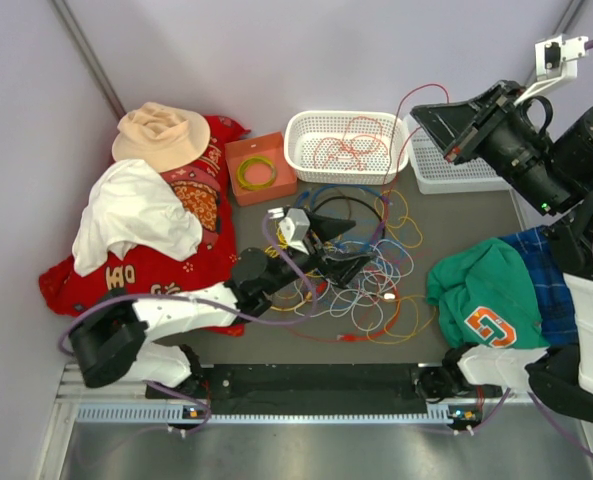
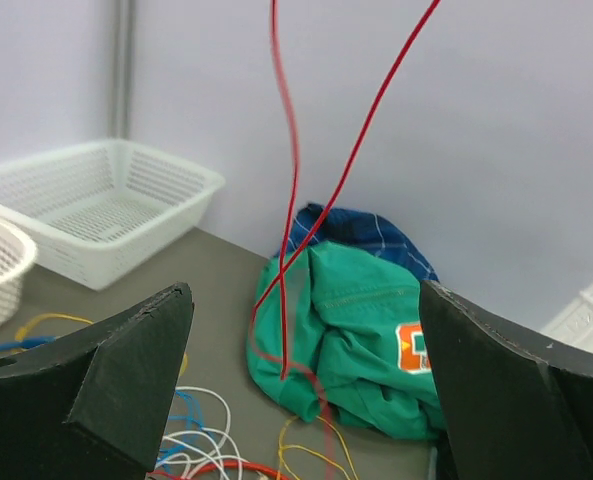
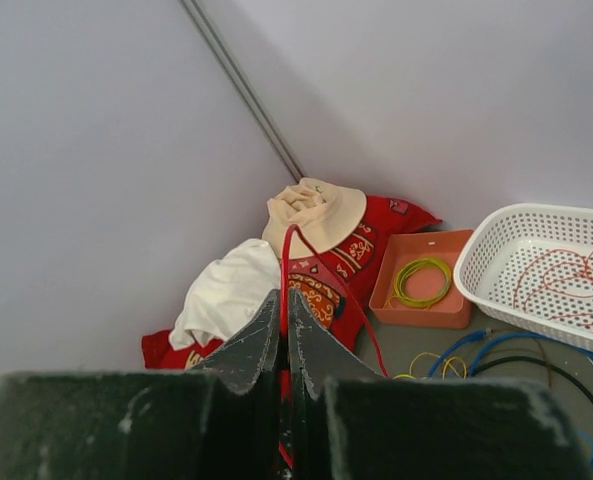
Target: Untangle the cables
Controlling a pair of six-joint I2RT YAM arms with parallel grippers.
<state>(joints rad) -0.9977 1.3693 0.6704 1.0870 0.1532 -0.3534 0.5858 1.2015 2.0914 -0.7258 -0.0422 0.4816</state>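
Observation:
The cables (image 1: 368,272) lie in a loose tangle of yellow, white, blue, black and orange strands mid-table. My left gripper (image 1: 359,242) hovers well above the tangle's left side, jaws wide open and holding nothing. In the left wrist view that gripper (image 2: 304,290) frames some white and yellow loops (image 2: 206,430). Two strands of a red cable (image 2: 294,150) rise ahead of it. My right gripper (image 1: 418,108) is raised at the back right, shut on that red cable (image 1: 423,88). In the right wrist view the red cable (image 3: 288,250) loops out from between the closed fingertips (image 3: 284,297).
A white basket (image 1: 298,128) behind the tangle holds orange-red wires. A flat white tray (image 1: 446,172) sits to its right. An orange box (image 1: 234,152) holds a green-yellow ring. Red and white cloths (image 1: 136,215) and a hat (image 1: 161,135) lie at the left. A green shirt (image 1: 486,295) lies at the right.

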